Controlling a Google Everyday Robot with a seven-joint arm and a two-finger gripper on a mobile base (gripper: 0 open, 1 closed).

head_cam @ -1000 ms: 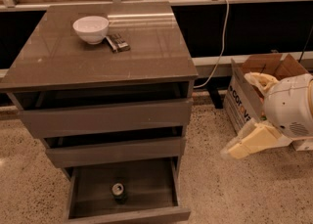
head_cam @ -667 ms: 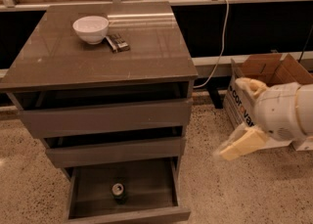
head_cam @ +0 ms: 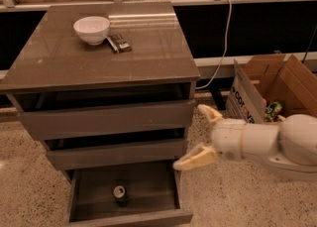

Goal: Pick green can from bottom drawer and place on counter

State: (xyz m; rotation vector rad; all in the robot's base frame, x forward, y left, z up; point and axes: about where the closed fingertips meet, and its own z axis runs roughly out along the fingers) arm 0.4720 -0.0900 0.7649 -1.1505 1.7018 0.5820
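The cream two-finger gripper (head_cam: 203, 136) hangs just right of the cabinet, beside the middle drawer, its fingers spread wide apart and holding nothing. Down below, the small dark green can (head_cam: 120, 194) stands upright in the pulled-out grey-brown bottom drawer (head_cam: 129, 218). Up on the glossy grey-brown counter (head_cam: 148, 52) sits a white bowl (head_cam: 92, 29).

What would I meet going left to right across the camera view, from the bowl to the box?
white bowl on the counter → green can in the open bottom drawer → gripper, fingers spread, just off the cabinet's right side at lower-drawer height → cardboard box on the floor.
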